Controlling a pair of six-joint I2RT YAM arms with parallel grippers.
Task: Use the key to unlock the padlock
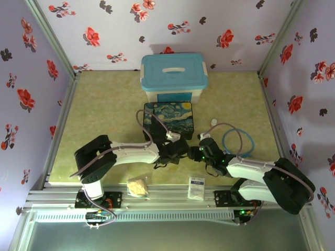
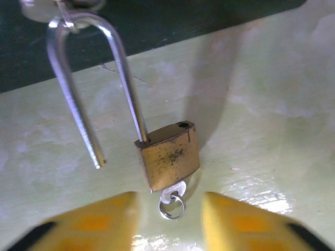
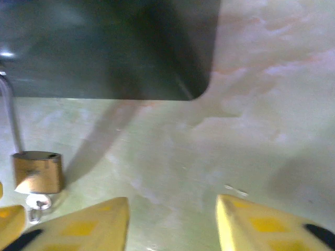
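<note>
I'm seeing the padlock (image 2: 170, 157) showing a brass body, dull and scuffed with dark specks, while its shackle (image 2: 123, 73) is gleaming as smooth polished steel. The key (image 2: 171, 194) at its 6 o'clock is shining as bright metal. The table (image 2: 272, 104) is looking pale green and marbled, glossy and catching glare. The left end effector's fingers (image 2: 94, 225) are looking like matt yellow plastic. At 12 o'clock the box (image 1: 168, 121) is showing a painted lid.
</note>
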